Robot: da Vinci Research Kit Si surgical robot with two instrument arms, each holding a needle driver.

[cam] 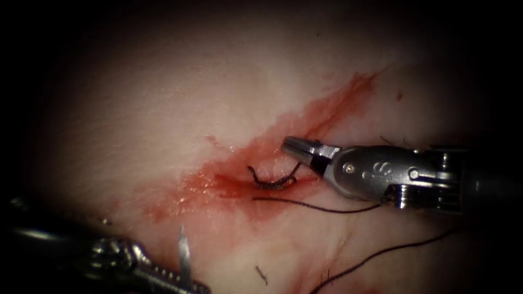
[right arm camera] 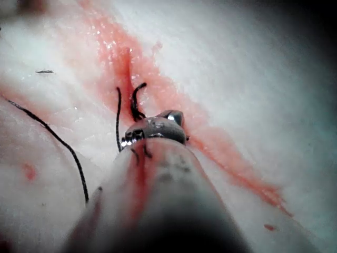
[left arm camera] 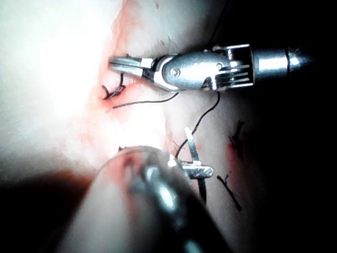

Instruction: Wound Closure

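Needle (cam: 184,256) standing upright at the near edge, clamped in left tool (cam: 188,283), clear of tissue (cam: 163,109). Farther in, thread (cam: 272,182) lying knotted across cut (cam: 229,182), one strand running into right tool (cam: 297,148), jaws together, seemingly pinching it beside the cut's right edge.

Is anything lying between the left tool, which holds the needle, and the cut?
Nothing solid. The left tool holds the needle clear of the tissue, and a loose thread lies across the bare tissue between it and the cut. The right tool holds thread at the cut.
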